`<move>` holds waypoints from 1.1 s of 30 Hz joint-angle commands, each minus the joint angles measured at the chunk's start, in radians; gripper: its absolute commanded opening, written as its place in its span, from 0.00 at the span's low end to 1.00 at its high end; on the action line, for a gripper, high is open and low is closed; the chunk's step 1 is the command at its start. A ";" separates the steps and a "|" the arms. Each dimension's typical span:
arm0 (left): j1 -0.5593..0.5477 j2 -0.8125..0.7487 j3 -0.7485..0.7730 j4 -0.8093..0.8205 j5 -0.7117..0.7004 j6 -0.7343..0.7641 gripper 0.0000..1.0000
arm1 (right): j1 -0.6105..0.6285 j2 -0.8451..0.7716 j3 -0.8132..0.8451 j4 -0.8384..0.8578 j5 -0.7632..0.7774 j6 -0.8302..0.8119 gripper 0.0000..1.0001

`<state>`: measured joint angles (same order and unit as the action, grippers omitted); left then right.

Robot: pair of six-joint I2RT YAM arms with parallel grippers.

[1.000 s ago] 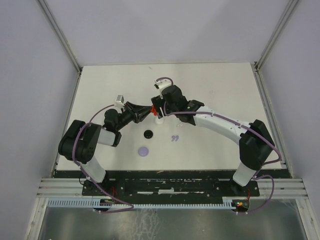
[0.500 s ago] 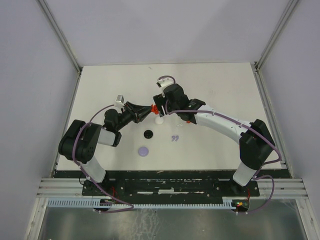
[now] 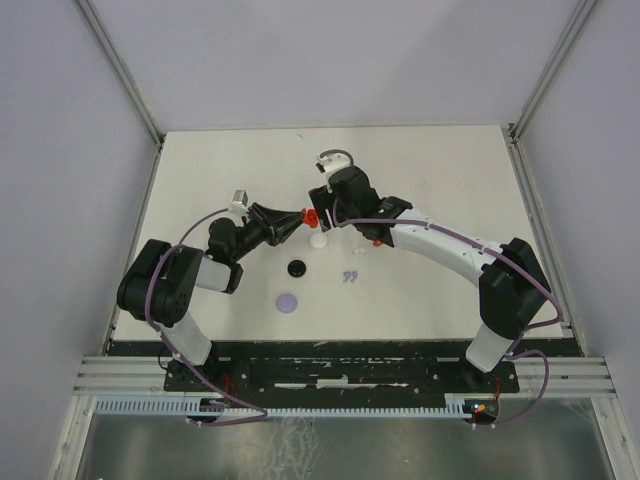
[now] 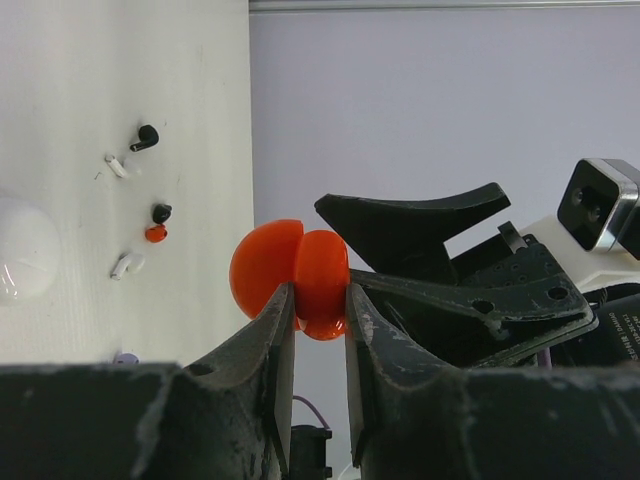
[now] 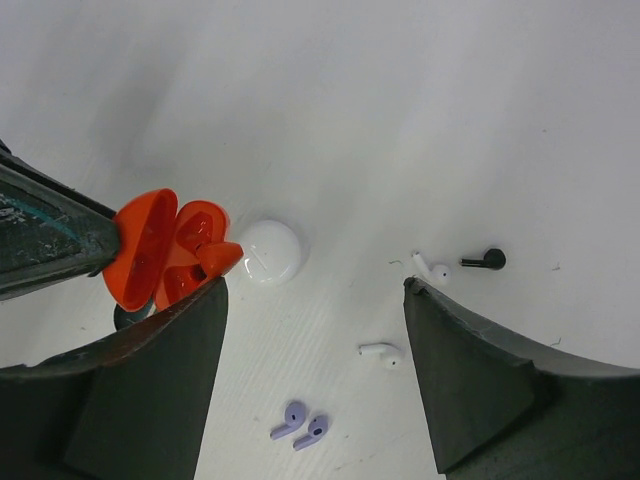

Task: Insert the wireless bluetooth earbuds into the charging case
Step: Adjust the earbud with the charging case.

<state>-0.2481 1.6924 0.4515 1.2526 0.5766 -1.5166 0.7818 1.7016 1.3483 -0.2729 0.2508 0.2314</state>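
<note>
Left gripper [image 4: 320,300]: jaws nearly shut, pinched on the glossy red clamshell charging case [image 4: 295,272]. Lid swung open, case held clear above the white table [image 3: 450,170]. No shift in it over the last second.

Right gripper [image 5: 312,300]: jaws wide, nothing in them. It has drawn back a little to the right, off the case mouth, uncovering the white plastic round disc [image 5: 270,252] below.

A red piece shows inside the open half; cannot tell whether it is a seated bud. One small red earbud [image 4: 155,233] lies on the table, well apart from the case. Lavender stemmed earbuds [image 5: 301,428] lie nearer the arm bases.

Reading: the backing-off looks like clearing away from the case, likely to fetch a loose bud. Case probably not yet filled.
</note>
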 commanded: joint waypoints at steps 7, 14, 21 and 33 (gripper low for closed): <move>0.001 0.003 0.001 0.082 0.029 0.009 0.03 | -0.014 -0.029 0.012 0.018 0.031 0.002 0.79; 0.000 0.008 0.008 0.091 0.045 0.006 0.03 | -0.018 -0.018 0.021 0.020 0.023 0.000 0.79; -0.005 0.014 0.019 0.101 0.069 0.005 0.03 | -0.019 -0.004 0.037 0.020 0.017 -0.001 0.79; -0.011 0.032 0.036 0.107 0.087 0.007 0.03 | -0.019 -0.002 0.051 0.014 0.021 -0.008 0.79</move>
<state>-0.2550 1.7088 0.4557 1.2907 0.6392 -1.5169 0.7685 1.7020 1.3525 -0.2752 0.2630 0.2306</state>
